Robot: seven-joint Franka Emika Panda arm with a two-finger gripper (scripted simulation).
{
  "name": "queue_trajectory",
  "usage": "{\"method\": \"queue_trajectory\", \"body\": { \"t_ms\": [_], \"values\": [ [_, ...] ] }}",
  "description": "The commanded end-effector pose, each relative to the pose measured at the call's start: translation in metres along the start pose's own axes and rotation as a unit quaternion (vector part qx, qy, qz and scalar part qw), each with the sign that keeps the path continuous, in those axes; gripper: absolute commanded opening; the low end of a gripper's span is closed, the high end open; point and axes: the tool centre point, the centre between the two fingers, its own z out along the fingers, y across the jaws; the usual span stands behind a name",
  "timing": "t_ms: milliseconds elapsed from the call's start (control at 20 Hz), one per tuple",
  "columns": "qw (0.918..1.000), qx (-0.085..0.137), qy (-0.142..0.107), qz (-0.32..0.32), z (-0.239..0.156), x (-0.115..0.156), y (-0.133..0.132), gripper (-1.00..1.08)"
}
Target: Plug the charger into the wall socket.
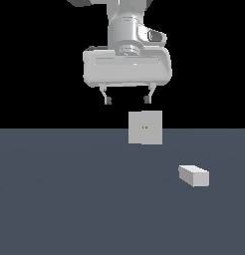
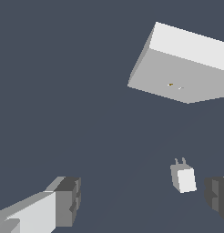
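Note:
The charger (image 1: 194,175), a small white brick-shaped block, lies on the dark grey floor toward the exterior view's right. In the wrist view the charger (image 2: 183,178) shows two short prongs on one end. The wall socket (image 1: 145,127) is an upright white-grey square plate with two tiny yellowish dots at its centre, seen at an angle as the wall socket (image 2: 177,68) in the wrist view. My gripper (image 1: 128,100) hangs high above the floor, over and slightly left of the socket, open with nothing between its fingers (image 2: 66,200). It is well clear of the charger.
The floor (image 1: 69,199) is a flat dark grey-blue surface under a black background. Only the socket and the charger stand on it.

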Motion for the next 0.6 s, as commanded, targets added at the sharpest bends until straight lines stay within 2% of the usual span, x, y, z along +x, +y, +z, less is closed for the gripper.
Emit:
{"method": "queue_trajectory", "body": {
  "t_ms": [0, 550],
  "values": [
    [1.0000, 0.000, 0.000, 0.000, 0.0000, 0.0000, 0.0000, 1.00],
    [0.9998, 0.002, 0.017, -0.006, 0.0073, -0.0087, 0.0098, 1.00]
  ]
}}
